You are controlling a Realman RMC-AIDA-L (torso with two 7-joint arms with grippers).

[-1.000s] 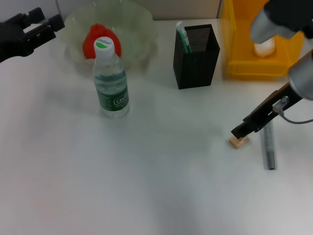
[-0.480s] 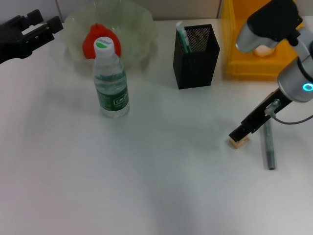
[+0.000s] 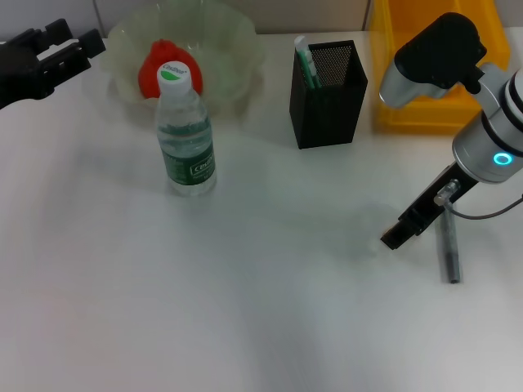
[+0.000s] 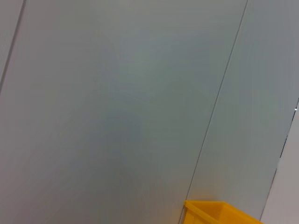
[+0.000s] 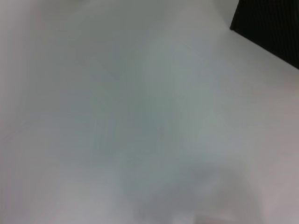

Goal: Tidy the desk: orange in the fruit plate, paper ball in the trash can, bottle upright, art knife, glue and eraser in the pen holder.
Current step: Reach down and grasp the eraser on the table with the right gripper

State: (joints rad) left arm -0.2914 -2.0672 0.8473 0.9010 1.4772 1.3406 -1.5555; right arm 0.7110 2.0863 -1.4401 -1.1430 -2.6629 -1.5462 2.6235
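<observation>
My right gripper is down at the table on the right, over the spot where the eraser lay; the eraser is hidden under it. The grey art knife lies just right of it. The bottle stands upright at the left centre. The orange sits in the fruit plate behind the bottle. The pen holder stands at the back centre with a green and white stick in it; its dark corner shows in the right wrist view. The paper ball is hidden.
The yellow trash can stands at the back right, mostly behind my right arm; its corner shows in the left wrist view. My left gripper is parked, open, at the far left by the fruit plate.
My right gripper has dropped onto the eraser, which showed at its tip before and is now covered. The right arm has swung in front of the trash can and paper ball.
</observation>
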